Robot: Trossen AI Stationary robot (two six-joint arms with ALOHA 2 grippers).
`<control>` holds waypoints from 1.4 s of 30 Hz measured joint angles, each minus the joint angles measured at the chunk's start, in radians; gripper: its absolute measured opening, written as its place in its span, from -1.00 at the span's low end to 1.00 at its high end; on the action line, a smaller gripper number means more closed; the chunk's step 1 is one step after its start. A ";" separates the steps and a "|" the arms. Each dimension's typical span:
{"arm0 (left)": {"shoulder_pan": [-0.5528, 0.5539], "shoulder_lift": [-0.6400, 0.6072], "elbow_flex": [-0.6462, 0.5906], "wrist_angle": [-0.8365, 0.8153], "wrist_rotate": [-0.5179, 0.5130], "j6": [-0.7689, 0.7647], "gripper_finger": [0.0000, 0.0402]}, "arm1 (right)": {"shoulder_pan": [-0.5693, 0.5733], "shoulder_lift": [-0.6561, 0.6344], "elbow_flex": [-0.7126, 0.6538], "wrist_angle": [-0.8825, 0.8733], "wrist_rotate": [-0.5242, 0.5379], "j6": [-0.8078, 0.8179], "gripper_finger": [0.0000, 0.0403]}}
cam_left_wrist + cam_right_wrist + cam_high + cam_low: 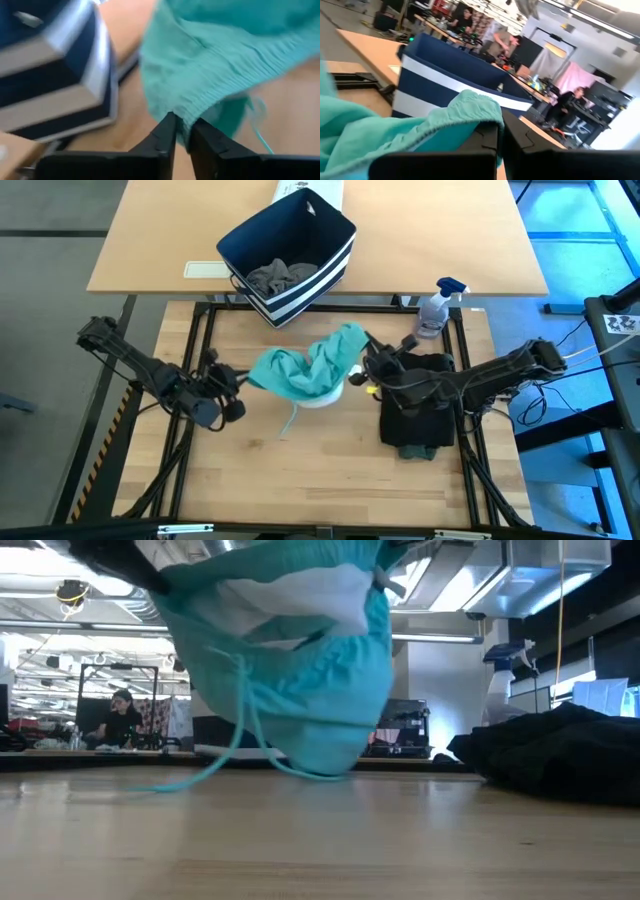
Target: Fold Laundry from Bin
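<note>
A teal garment (310, 368) with a white lining (300, 600) hangs from my right gripper over the middle of the table. My left gripper (240, 383) is opening at its left end and my right gripper (365, 365) is shut on its right end. Its drawstring (290, 420) dangles toward the tabletop. The navy bin (330, 235) with white stripes stands on the far table, tipped toward me, and a grey garment (280, 275) lies inside it. A folded black pile (415, 415) lies on the table under my right arm. My left gripper opens with the ribbed waistband edge (186, 116) of the teal garment between its two fingertips (167, 131). The cloth spreads away from the fingers, lifted off the table. My right gripper holds the garment's other end, a bunched edge (479, 107) that drapes over its shut fingers (487, 142). That drape hides the place of contact. The fingers lie about level, and the cloth sags from them toward my left gripper.
A spray bottle (437, 310) stands at the table's far right corner. A white printed box (310, 192) sits behind the bin. The black pile (560, 750) fills the right side in the low view. Bare wood lies along the near edge. People sit in the room beyond.
</note>
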 joint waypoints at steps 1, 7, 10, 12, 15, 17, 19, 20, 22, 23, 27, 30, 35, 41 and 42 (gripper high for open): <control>-0.002 0.007 0.000 0.000 0.037 0.001 -0.74 | 0.000 -0.003 0.000 -0.001 0.014 0.000 -0.99; -0.022 0.083 0.000 0.026 0.114 0.062 -0.56 | 0.000 -0.005 0.000 -0.022 0.031 0.001 -0.99; -0.032 0.129 0.000 0.091 0.100 0.147 -0.53 | 0.000 -0.005 0.000 -0.023 0.031 0.001 -0.99; -0.032 0.159 0.000 0.154 0.078 0.211 -0.52 | 0.000 -0.005 0.000 -0.023 0.031 0.001 -0.99; -0.032 0.202 0.000 0.268 0.091 0.298 -0.51 | 0.000 -0.005 0.000 -0.023 0.031 0.003 -0.99; -0.032 0.241 0.000 0.365 0.126 0.348 -0.49 | 0.000 -0.005 0.000 -0.023 0.031 0.003 -0.99; -0.032 0.293 0.000 0.458 0.151 0.384 -0.47 | 0.000 -0.005 0.000 -0.023 0.031 0.003 -1.00; -0.032 0.322 0.000 0.498 0.159 0.392 -0.45 | 0.000 -0.005 0.000 -0.023 0.031 0.003 -1.00; -0.032 0.386 0.000 0.564 0.166 0.391 -0.42 | 0.000 -0.005 0.000 -0.023 0.031 0.003 -1.00; -0.031 0.421 0.000 0.595 0.166 0.388 -0.41 | 0.000 -0.005 0.000 -0.023 0.031 0.003 -1.00; -0.005 0.560 0.000 0.702 0.169 0.377 -0.35 | 0.000 -0.005 0.000 -0.028 0.030 0.008 -1.00; 0.026 0.647 0.000 0.780 0.172 0.347 -0.28 | 0.000 -0.005 0.000 -0.028 0.023 0.009 -1.00; 0.071 0.735 0.000 0.934 0.170 0.338 -0.14 | 0.000 -0.005 0.000 -0.029 0.011 0.011 -1.00; 0.098 0.748 0.000 1.056 0.165 0.332 0.00 | 0.000 -0.005 0.000 -0.036 0.011 0.011 -1.00; 0.105 0.748 0.000 1.045 0.164 0.327 0.01 | 0.000 -0.005 0.000 -0.038 0.011 0.011 -1.00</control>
